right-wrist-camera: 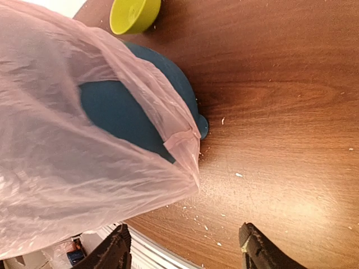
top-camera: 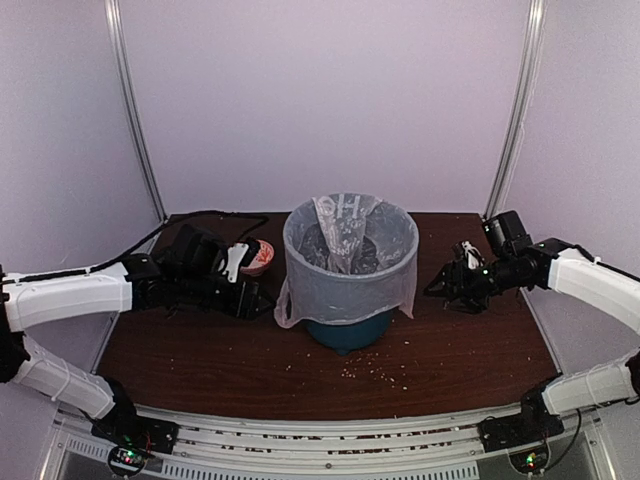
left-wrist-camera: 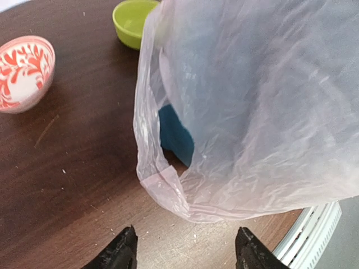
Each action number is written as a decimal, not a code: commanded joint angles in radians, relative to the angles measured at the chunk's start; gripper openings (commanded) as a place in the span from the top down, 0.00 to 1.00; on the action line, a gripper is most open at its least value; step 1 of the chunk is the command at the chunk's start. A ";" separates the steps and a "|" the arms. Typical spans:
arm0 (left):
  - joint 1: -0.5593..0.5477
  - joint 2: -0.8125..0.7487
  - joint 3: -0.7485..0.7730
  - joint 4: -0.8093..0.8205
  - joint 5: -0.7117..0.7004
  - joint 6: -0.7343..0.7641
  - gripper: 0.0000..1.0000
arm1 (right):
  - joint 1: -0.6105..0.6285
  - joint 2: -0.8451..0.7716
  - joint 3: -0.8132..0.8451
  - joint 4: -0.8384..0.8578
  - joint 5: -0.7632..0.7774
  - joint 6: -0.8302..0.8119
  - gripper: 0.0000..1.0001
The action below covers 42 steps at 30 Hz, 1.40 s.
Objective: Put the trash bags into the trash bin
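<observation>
The pale-pink translucent trash bag (top-camera: 350, 275) lines the teal trash bin (top-camera: 348, 332) at the table's middle. Its mouth is folded out over the rim, and part of it stands bunched up inside. A handle loop hangs down each side. My left gripper (top-camera: 268, 303) is open just left of the bin, apart from the bag. In the left wrist view the bag (left-wrist-camera: 252, 112) and the bin (left-wrist-camera: 176, 137) lie ahead of the left gripper (left-wrist-camera: 188, 244), which holds nothing. My right gripper (top-camera: 433, 290) is open to the right of the bin. Its wrist view shows the bag (right-wrist-camera: 67, 151) over the bin (right-wrist-camera: 118, 115), beyond the empty right gripper (right-wrist-camera: 185, 241).
A red-and-white patterned bowl (top-camera: 258, 256) sits behind the left gripper, and is also in the left wrist view (left-wrist-camera: 22, 70). A lime-green bowl (left-wrist-camera: 133, 21) stands behind the bin. Small crumbs (top-camera: 385, 375) are scattered on the dark wooden table in front of it.
</observation>
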 commanded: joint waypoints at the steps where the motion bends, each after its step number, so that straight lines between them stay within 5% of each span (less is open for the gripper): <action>1: 0.039 -0.056 0.070 -0.050 -0.040 0.047 0.39 | -0.010 -0.061 0.076 -0.143 0.081 0.002 0.33; 11: 0.196 0.140 0.253 0.006 0.001 0.034 0.40 | -0.012 0.035 0.568 -0.302 0.214 -0.077 0.36; 18: 0.197 0.304 0.349 0.071 0.077 0.026 0.41 | 0.060 0.177 0.848 -0.412 0.256 -0.170 0.51; 28: 0.198 0.362 0.386 0.116 0.122 0.014 0.41 | 0.234 0.268 0.928 -0.394 0.277 -0.186 0.57; 42: 0.195 0.525 0.550 0.129 0.075 0.124 0.43 | 0.289 0.316 0.946 -0.357 0.268 -0.150 0.67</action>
